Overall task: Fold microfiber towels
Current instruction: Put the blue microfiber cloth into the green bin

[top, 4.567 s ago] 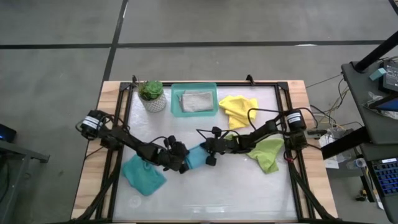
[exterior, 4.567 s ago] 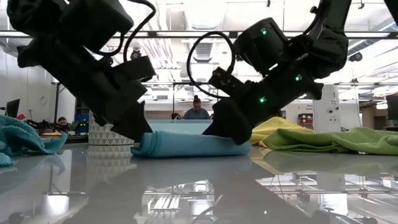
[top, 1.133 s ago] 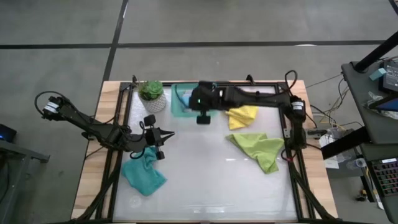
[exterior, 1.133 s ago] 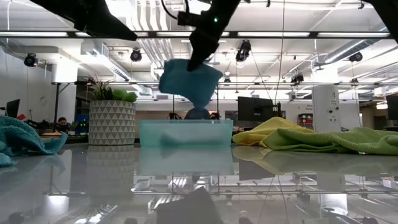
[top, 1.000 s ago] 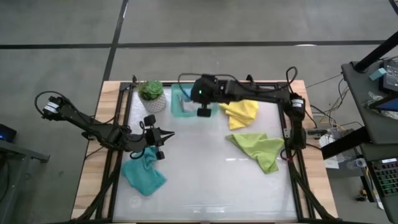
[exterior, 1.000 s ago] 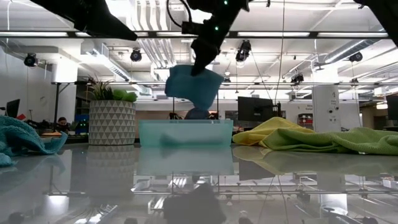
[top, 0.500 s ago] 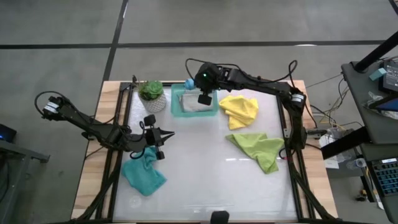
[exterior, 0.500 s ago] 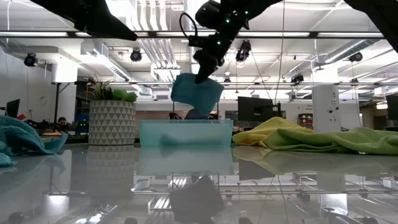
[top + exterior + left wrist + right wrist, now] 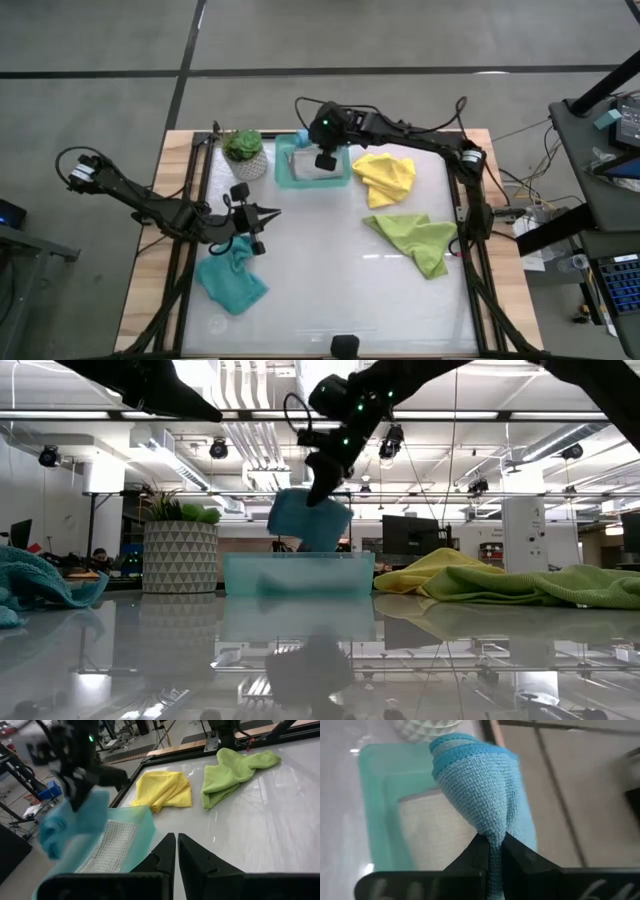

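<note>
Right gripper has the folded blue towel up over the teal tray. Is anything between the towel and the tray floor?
Nothing blocks the drop. The right gripper holds the blue towel above the teal tray. The only thing inside the tray is the folded grey towel, lying flat, so the blue one would land on it.

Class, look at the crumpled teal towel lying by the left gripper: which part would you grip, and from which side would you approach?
Probably from above, at the raised bunch of the teal towel nearest the left gripper. It lies crumpled, so that hump gives the fingers folds to pinch, while its flatter edges hug the table.
</note>
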You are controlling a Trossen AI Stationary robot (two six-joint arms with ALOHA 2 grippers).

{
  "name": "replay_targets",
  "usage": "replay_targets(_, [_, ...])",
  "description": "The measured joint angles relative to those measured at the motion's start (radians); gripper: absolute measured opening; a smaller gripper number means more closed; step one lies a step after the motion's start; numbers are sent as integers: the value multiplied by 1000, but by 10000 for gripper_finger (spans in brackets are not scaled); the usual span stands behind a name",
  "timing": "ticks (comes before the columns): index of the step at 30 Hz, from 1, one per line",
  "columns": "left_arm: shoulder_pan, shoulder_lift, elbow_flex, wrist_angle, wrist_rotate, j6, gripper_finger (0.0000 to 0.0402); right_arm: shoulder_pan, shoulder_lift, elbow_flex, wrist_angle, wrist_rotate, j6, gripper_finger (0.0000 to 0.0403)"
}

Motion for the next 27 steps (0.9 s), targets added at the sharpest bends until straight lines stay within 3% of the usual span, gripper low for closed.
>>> replay_targets(2, [0,0,0,-1,-5,0,6,1,28,0,-4,-7,5,13])
replay_targets(14, [0,0,-1,-7,-16,25,6,4,118,21,31,254,-109,13])
replay_targets(22, [0,-1,-1,-9,-47,76,6,5,116,69,26,251,-131,13])
replay_targets(27, [0,-1,-2,-12,-47,79,6,6,142,52,24,180,-63,13])
